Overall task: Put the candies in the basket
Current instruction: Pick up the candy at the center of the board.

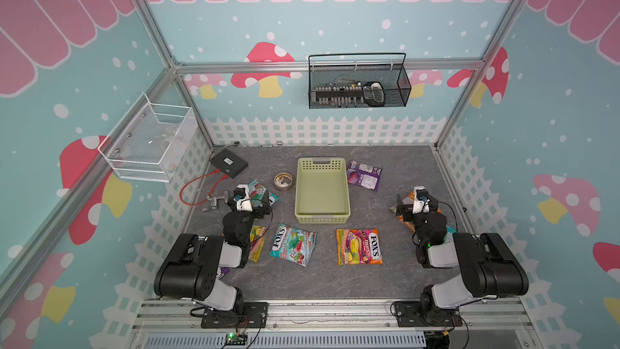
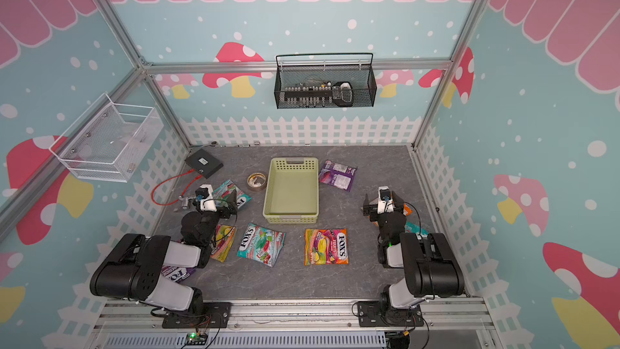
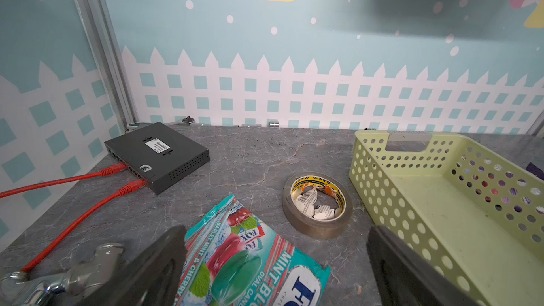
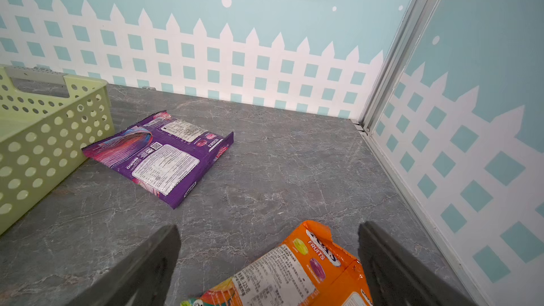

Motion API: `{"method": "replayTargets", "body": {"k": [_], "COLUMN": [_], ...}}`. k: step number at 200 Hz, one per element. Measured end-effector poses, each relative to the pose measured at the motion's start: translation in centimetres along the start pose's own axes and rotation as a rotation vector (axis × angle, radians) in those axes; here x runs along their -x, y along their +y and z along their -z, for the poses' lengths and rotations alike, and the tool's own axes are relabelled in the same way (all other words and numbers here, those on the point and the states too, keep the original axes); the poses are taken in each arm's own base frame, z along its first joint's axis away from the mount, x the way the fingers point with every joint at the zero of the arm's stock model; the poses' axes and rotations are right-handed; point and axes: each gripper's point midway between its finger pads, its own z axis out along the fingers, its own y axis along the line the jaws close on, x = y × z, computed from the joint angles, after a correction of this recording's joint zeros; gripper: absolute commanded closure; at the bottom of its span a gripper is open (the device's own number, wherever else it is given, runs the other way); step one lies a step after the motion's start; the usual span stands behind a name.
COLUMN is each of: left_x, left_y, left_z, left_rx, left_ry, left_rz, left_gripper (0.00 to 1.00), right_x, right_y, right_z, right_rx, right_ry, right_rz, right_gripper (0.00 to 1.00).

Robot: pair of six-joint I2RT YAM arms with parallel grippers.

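Note:
The pale green basket [image 1: 321, 162] [image 2: 292, 162] stands mid-table with nothing in it. Candies lie around it: a purple bag [image 1: 364, 174] [image 4: 164, 154] at its right, a teal FOX'S bag [image 1: 293, 243] and an orange-pink one [image 1: 358, 246] in front, and a striped yellow one [image 1: 257, 242] partly under the left arm. My left gripper [image 1: 251, 196] [image 3: 276, 236] is open over another teal bag [image 3: 244, 260], which lies between the fingers untouched. My right gripper [image 1: 417, 201] [image 4: 269, 231] is open over an orange bag [image 4: 294, 275].
A tape roll [image 1: 283, 181] [image 3: 318, 204] lies just left of the basket. A black box [image 1: 229, 162] with red cables [image 1: 198, 186] and a metal fitting [image 1: 214, 201] sit at the far left. A black wire basket [image 1: 359, 85] and a white mesh basket [image 1: 151, 139] hang on the walls.

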Motion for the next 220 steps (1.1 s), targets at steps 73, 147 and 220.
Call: {"method": "replayTargets", "body": {"k": [73,147,220], "left_x": [0.0,0.0,6.6], "left_y": [0.0,0.0,0.2], "left_z": [0.0,0.0,-1.4], "left_rx": [0.000,0.000,0.025], "left_ry": [0.000,0.000,-0.039], "left_rz": [0.000,0.000,0.060], "left_gripper": [0.01,0.01,0.01], "right_x": [0.0,0.1,8.1], "right_y": [0.0,-0.1,-1.6], "right_z": [0.0,0.0,0.5], "right_rx": [0.000,-0.004,-0.033], "right_ry": [0.000,0.000,-0.083], "right_rz": [0.000,-0.001,-0.117], "right_gripper": [0.01,0.00,0.00]}}
